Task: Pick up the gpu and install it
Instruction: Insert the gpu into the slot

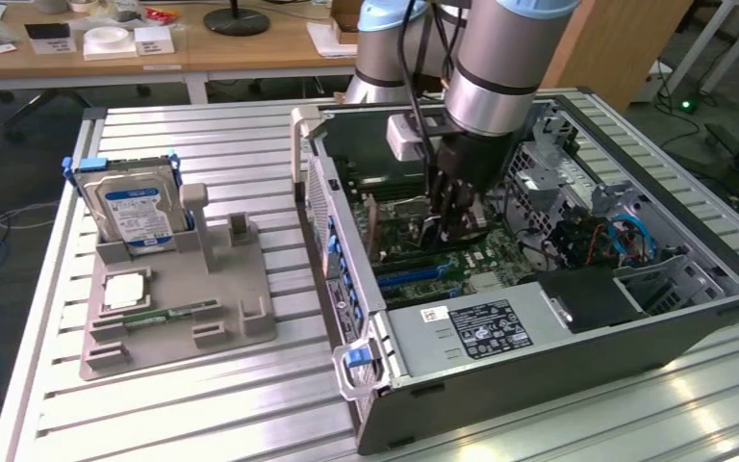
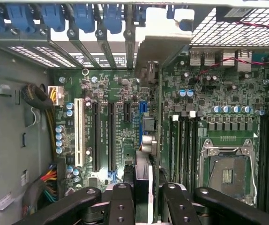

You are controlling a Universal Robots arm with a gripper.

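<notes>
My gripper (image 1: 453,219) is down inside the open computer case (image 1: 677,318), above the motherboard (image 1: 472,260). It is shut on the gpu (image 2: 154,117), which the wrist view shows edge-on: a thin green card between the two black fingers (image 2: 122,201). The card's silver end bracket (image 2: 165,40) lies against the rear slot openings of the case. The card runs along the blue expansion slot (image 2: 141,112), beside two black slots (image 2: 104,136). I cannot tell whether its edge sits in the slot. In the exterior view the gpu (image 1: 434,229) is mostly hidden by the fingers.
A grey parts holder (image 1: 177,298) stands at the exterior view's left on the slatted metal table (image 1: 216,414). It carries an upright hard drive (image 1: 132,207) with a blue label and a narrow green memory stick (image 1: 170,315). Inside the case are the power supply (image 1: 485,332), the CPU socket (image 2: 226,171) and cable bundles (image 2: 45,183).
</notes>
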